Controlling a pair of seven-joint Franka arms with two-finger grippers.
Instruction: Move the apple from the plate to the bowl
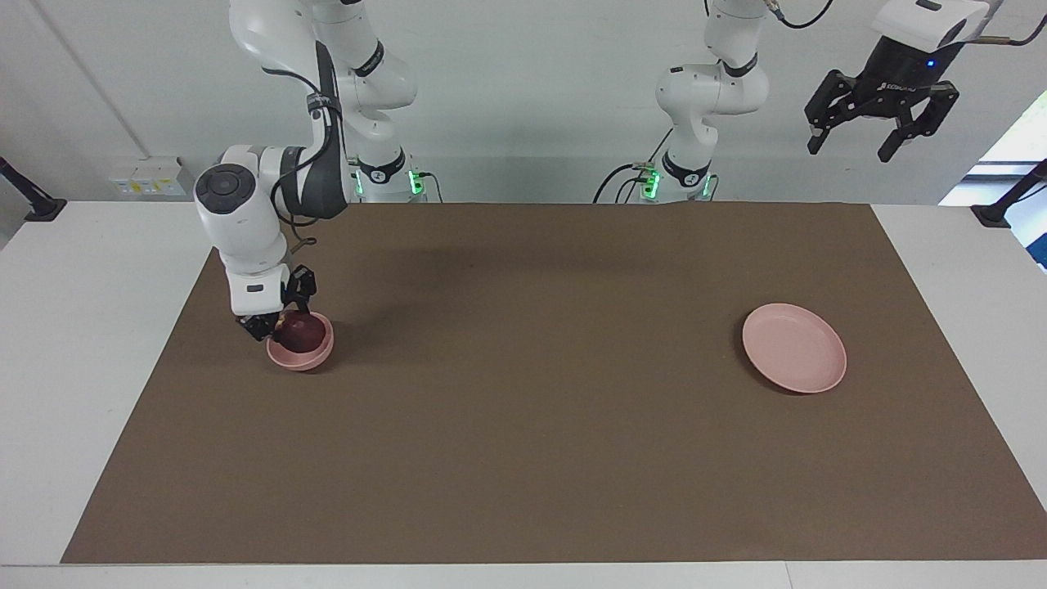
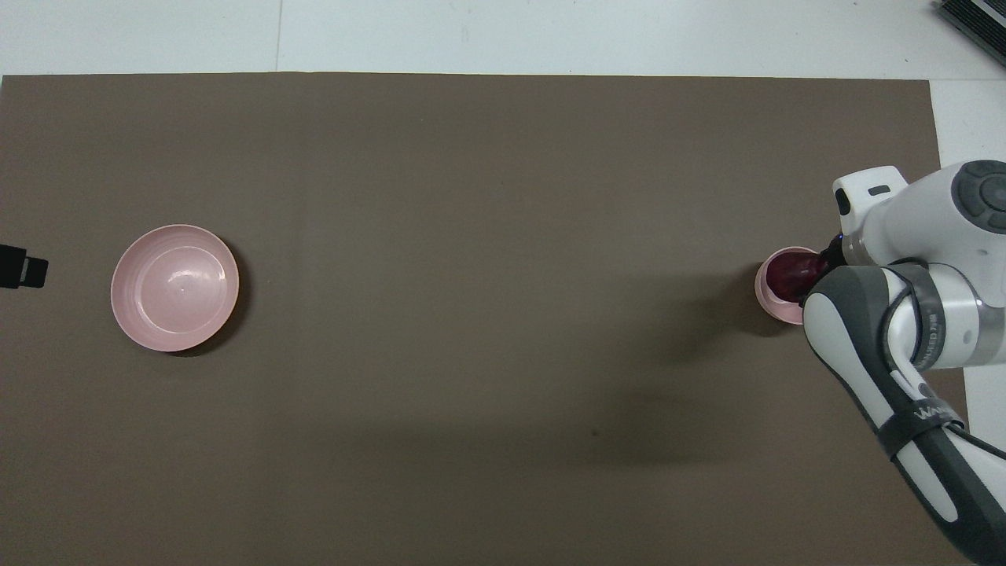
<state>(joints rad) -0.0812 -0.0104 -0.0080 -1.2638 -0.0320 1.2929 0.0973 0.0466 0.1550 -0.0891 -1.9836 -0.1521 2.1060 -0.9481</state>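
The dark red apple (image 1: 299, 330) is held above the small pink bowl (image 1: 306, 357) toward the right arm's end of the table. My right gripper (image 1: 282, 315) is above the bowl and shut on the apple. In the overhead view the apple (image 2: 792, 273) shows over the bowl (image 2: 769, 301), and the right arm hides the gripper and part of the bowl. The wide pink plate (image 1: 795, 348) sits empty toward the left arm's end; it also shows in the overhead view (image 2: 174, 287). My left gripper (image 1: 882, 141) is open, empty, and waits high above the table's edge at that end.
A brown mat (image 1: 523, 425) covers most of the white table (image 1: 82, 327). The right arm's elbow and forearm (image 2: 904, 354) hang over the mat beside the bowl.
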